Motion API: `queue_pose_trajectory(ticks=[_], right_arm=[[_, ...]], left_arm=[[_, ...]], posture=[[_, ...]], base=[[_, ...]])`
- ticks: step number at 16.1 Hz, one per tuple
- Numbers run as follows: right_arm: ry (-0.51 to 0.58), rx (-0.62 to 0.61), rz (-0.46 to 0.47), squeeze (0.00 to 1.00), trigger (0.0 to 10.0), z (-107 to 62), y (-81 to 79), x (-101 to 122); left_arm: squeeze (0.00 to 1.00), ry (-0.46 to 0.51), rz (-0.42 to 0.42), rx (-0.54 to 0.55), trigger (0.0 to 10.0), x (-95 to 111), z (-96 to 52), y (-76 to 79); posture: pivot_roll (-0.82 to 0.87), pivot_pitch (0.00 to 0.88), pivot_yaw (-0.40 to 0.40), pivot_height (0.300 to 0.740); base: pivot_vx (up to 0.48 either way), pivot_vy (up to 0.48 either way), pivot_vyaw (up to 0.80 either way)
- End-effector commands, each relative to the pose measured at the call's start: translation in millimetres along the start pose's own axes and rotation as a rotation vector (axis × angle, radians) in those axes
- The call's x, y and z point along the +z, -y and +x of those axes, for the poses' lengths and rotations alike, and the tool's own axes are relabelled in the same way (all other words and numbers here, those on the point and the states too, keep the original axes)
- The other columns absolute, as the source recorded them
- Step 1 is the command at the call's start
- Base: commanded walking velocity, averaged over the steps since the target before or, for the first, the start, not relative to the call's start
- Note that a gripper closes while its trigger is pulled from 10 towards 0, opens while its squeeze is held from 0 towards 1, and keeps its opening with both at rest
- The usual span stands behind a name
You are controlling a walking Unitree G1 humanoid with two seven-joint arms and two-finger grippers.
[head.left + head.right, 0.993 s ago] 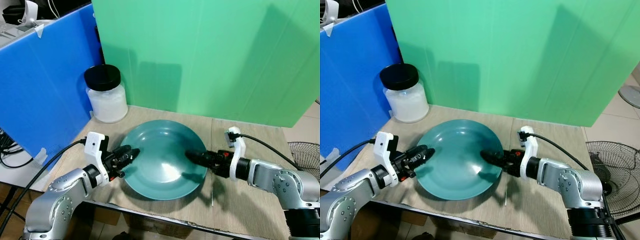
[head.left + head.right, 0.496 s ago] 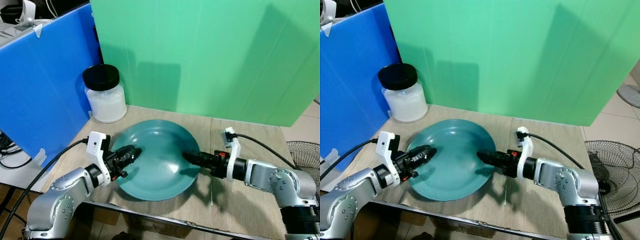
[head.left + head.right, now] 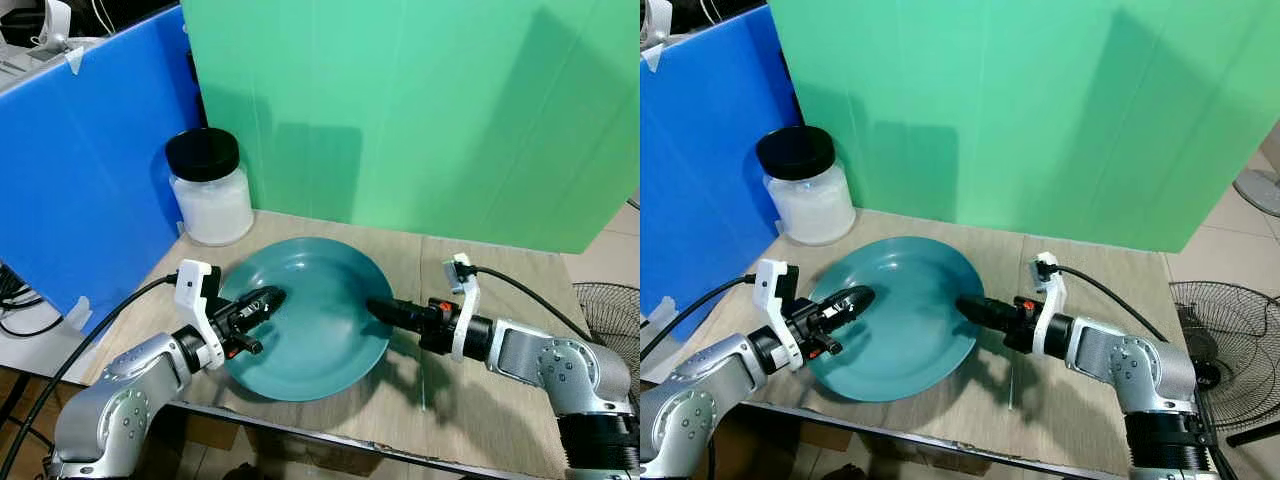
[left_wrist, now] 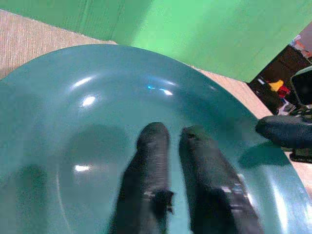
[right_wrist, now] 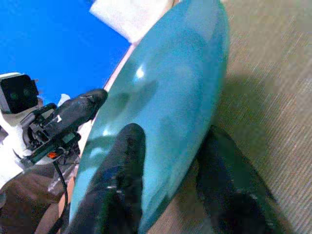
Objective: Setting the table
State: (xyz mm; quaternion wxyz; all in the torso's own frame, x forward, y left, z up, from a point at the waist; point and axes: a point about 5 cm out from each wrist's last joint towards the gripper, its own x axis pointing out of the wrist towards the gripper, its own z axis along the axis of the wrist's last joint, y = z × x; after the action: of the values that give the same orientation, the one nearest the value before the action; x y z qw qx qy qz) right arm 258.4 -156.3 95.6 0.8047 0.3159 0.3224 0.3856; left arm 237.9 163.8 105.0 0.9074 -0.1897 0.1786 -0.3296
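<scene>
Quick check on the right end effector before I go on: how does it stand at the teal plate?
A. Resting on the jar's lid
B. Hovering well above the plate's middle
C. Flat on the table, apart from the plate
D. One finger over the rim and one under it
D: in the right wrist view the teal plate's rim passes between the right end effector's two black fingers, one over the plate's face, the other beneath, by the table.

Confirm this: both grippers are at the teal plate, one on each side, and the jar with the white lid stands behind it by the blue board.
One detail is wrong: the jar has a black lid, not a white one, as the left eye view shows; its contents are white. The rest holds: the left gripper and right gripper are at opposite sides of the teal plate, and the jar stands behind it by the blue board.
</scene>
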Motion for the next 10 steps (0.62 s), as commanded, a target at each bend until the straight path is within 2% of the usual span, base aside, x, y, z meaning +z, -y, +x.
queue_pose_trajectory(ticks=[1, 5, 6, 7, 10], right_arm=[[0.027, -0.008, 0.01, 0.0, 0.0, -2.8, 2.0, 1], [0.078, -0.007, 0.053, 0.0, 0.0, -3.1, 2.2, 8], [0.098, -0.009, 0.063, 0.0, 0.0, -4.3, 2.6, 10], [0.128, -0.01, 0.077, 0.0, 0.0, -6.3, 2.7, 14], [0.208, -0.009, 0.113, 0.0, 0.0, -10.5, 1.1, 22]], left_arm=[[0.0, 0.012, 0.015, -0.015, 0.0, 5, -0.5, 2.4], [0.0, 0.049, 0.053, -0.043, 0.0, 15, -0.5, 10.0], [0.0, 0.069, 0.074, -0.054, 0.8, 20, -0.8, 14.4], [0.0, 0.095, 0.102, -0.051, 10.0, 26, -0.2, 19.2], [0.0, 0.137, 0.159, -0.071, 10.0, 38, 1.5, 31.3]], posture=[[0.08, 0.0, -0.016, 0.74], [0.08, 0.0, -0.021, 0.74], [0.08, 0.0, -0.021, 0.74], [0.09, 0.0, -0.025, 0.74], [0.09, 0.0, -0.027, 0.74]], base=[[0.0, 0.0, 0.0], [0.0, 0.0, 0.0], [0.0, 0.0, 0.0], [0.0, 0.0, 0.0], [0.0, 0.0, 0.0]])
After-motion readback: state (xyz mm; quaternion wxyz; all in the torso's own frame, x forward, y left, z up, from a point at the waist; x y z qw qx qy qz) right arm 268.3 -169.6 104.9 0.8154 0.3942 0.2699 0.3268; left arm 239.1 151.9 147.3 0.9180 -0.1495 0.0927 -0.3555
